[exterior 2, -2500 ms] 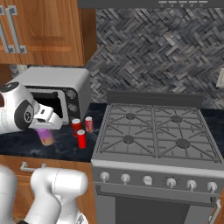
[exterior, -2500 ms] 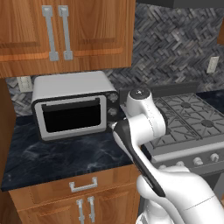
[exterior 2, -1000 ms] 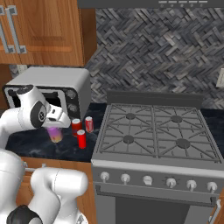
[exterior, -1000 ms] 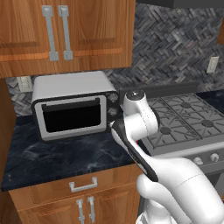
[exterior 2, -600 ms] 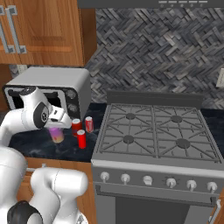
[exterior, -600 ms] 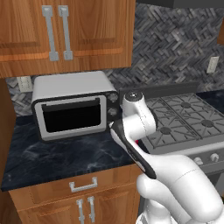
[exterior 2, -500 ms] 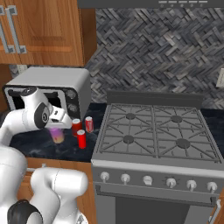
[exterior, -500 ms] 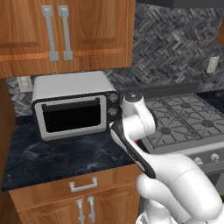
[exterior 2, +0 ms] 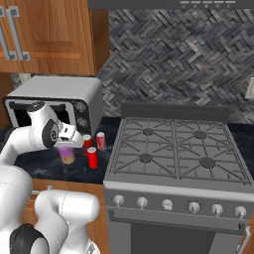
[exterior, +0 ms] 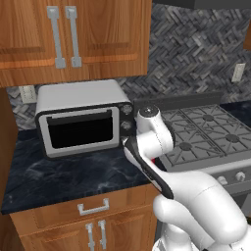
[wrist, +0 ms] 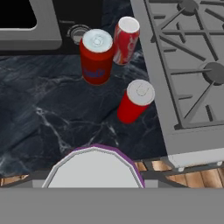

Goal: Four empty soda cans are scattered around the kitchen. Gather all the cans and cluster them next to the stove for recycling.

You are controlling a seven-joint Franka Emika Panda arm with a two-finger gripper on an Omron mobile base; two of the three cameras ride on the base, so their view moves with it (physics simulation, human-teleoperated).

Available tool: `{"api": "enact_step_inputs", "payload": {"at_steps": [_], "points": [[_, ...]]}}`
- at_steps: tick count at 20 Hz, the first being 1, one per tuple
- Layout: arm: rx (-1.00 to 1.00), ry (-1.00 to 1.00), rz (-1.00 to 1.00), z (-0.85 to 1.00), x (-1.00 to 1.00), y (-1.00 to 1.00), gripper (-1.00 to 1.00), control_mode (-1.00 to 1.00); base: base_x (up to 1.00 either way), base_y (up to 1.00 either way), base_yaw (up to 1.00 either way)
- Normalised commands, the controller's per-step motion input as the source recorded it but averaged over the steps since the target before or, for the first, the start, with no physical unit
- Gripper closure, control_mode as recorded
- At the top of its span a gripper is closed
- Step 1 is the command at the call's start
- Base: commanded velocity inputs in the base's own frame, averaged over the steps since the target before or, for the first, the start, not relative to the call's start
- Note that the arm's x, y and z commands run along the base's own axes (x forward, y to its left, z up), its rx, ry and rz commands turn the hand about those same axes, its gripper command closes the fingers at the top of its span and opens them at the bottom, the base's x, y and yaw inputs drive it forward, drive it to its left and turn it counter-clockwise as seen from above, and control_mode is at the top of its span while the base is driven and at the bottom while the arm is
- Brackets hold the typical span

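Gripper [exterior 2: 68, 147] clamped on purple can [exterior 2: 67, 156], just above counter [exterior: 59, 171] beside 3 red cans [wrist: 97, 56] near stove [exterior 2: 173, 149]; risk — clipping nearest can [wrist: 135, 101] on set-down; cluster too tight.

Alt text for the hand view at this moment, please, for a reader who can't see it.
A purple can with a silver top sits close under the camera, above black marbled counter. Beyond it three red cans stand clustered beside the stove, with the toaster oven behind them.
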Motion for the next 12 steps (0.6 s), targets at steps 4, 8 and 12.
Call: {"api": "enact_step_inputs", "payload": {"at_steps": [4,8,12], "points": [[0.00,0.00,0.00,-0.05,0.11,-0.09,1.00,-1.00,0.00,0.00,0.00],[0.00,0.00,-0.01,-0.03,0.14,-0.01,1.00,-1.00,0.00,0.00,0.00],[0.00,0.00,-0.05,-0.02,0.07,0.00,1.00,-1.00,0.00,0.00,0.00]]}}
